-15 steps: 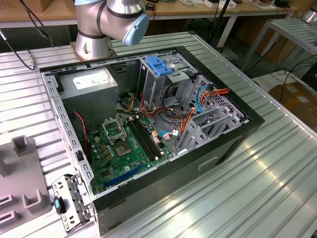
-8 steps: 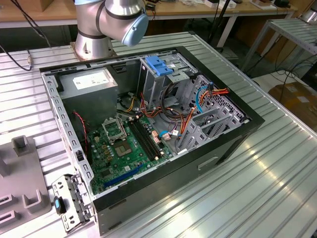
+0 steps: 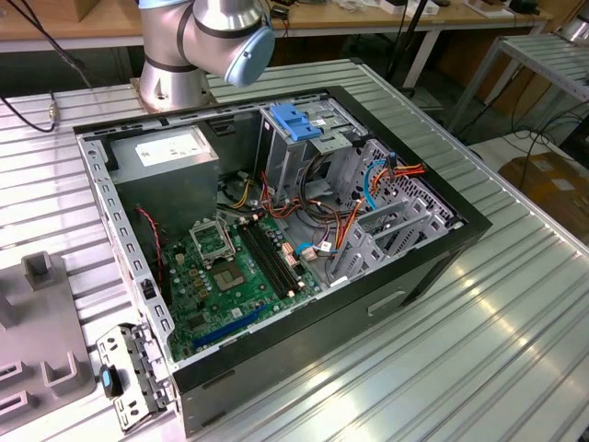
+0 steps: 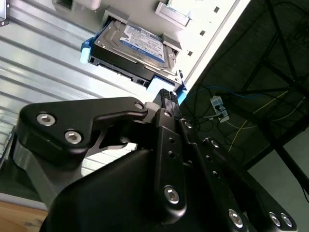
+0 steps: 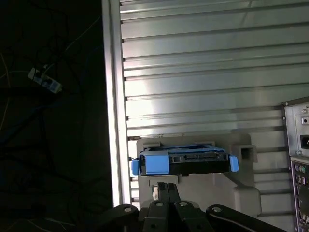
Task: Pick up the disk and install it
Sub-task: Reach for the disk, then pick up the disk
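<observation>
The disk (image 4: 130, 48) (image 5: 193, 162) is a dark grey drive with a white and blue label and blue side rails. It stands on its edge in a light grey holder (image 5: 241, 193) near the edge of the ribbed metal table (image 5: 203, 77). In both wrist views my gripper (image 4: 166, 96) (image 5: 164, 187) hovers just short of the disk's near end, apart from it. Its black fingers are shut together with nothing between them. The arm's base (image 3: 198, 41) stands behind the open computer case (image 3: 433, 267) in the exterior view.
Inside the case are a metal cage with a blue plastic top (image 3: 296, 124), a grey power-supply box (image 3: 175, 152), a green motherboard (image 3: 230, 276) and loose cables (image 3: 386, 175). A grey fixture (image 3: 41, 322) and a bracket (image 3: 129, 368) lie at the exterior view's left.
</observation>
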Motion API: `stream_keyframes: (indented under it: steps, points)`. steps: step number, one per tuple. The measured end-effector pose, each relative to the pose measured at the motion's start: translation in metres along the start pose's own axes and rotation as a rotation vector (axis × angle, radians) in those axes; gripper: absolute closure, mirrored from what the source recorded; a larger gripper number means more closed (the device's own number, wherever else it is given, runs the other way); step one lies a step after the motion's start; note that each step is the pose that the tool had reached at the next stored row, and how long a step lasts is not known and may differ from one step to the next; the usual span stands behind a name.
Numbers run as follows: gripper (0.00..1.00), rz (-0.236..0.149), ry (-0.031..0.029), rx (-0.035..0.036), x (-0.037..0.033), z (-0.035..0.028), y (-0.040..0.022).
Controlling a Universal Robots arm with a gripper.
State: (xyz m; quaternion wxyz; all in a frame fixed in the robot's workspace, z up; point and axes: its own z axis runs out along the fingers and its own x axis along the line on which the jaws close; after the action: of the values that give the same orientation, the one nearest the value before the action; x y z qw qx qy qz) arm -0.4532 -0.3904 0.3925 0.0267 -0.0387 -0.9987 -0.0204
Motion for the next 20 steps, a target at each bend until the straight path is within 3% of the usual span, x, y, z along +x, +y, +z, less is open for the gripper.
stream_keyframes:
  steps: [12,20]
  points:
    - [0.89,-0.007,0.0004,0.0004,0.0001,0.0,0.0]
    - [0.89,-0.074,0.0029,0.0041,0.0001,0.0,0.0]
